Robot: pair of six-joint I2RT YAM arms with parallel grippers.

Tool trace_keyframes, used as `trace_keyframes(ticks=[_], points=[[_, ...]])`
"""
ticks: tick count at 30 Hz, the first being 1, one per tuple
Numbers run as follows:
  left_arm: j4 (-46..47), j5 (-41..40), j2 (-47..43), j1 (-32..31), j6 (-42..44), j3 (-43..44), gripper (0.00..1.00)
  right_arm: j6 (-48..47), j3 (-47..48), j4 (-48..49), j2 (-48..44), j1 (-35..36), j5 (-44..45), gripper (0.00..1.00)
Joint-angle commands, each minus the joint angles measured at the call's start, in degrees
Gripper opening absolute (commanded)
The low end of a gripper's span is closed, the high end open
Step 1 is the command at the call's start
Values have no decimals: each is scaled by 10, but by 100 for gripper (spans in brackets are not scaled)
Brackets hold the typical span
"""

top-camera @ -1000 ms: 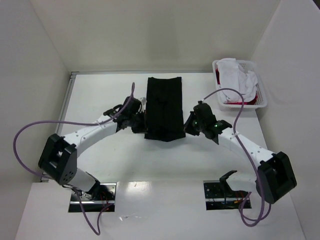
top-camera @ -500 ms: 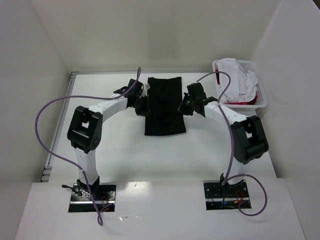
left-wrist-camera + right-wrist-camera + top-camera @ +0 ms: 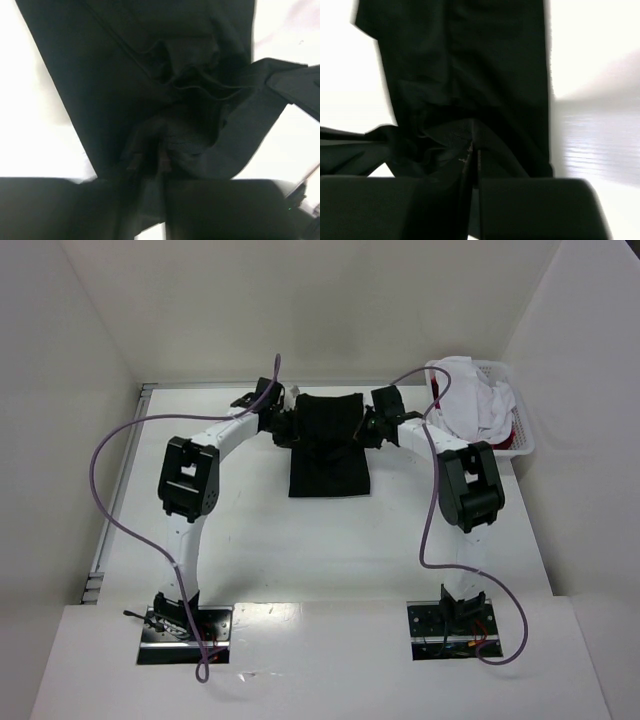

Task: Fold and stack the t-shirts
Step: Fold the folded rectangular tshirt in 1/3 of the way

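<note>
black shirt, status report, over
Left end effector shut on black t-shirt, left edge. Right end effector shut on right edge. Shirt a narrow strip on table. Basket of shirts off right, not in the way.

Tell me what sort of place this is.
Probably a robot test cell in a lab, not a home: a white table boxed in by plain white walls, two cabled arms bolted at its near edge, working one black t-shirt.

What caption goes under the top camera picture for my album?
Left gripper and right gripper pinch opposite sides of the black t-shirt, near a basket of white and red clothes.
</note>
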Motion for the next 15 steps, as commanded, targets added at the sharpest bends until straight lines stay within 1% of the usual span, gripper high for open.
trace_keyframes(ticks=[1,2,3,5,6,7,9,10,11,13,14,15], points=[[-11,21,26,7,7,20,32,-10,24,0,17,-1,8,11],[-5,21,26,7,7,20,61,-16,24,6,22,-1,8,22],[0,21,26,14,1,14,65,-16,24,14,22,-1,8,38],[11,14,17,22,-6,4,72,-16,18,34,15,-7,8,56],[23,14,10,31,-6,-1,78,-16,18,42,3,-7,8,72],[30,6,2,40,-12,-12,84,-21,18,49,-4,-13,8,79],[43,0,-22,49,-12,-17,89,-21,18,54,-21,-13,15,87],[43,0,-28,56,-12,-17,91,-36,36,54,-21,-18,15,93],[43,-6,-40,56,-12,-11,96,-41,44,47,-30,-19,21,94],[37,-7,-53,62,-12,-11,100,-50,51,28,-46,-24,26,98],[37,-7,-70,62,-12,-11,100,-57,51,28,-55,-24,32,99],[37,-7,-80,62,-12,-30,100,-57,43,28,-64,-24,32,99]])
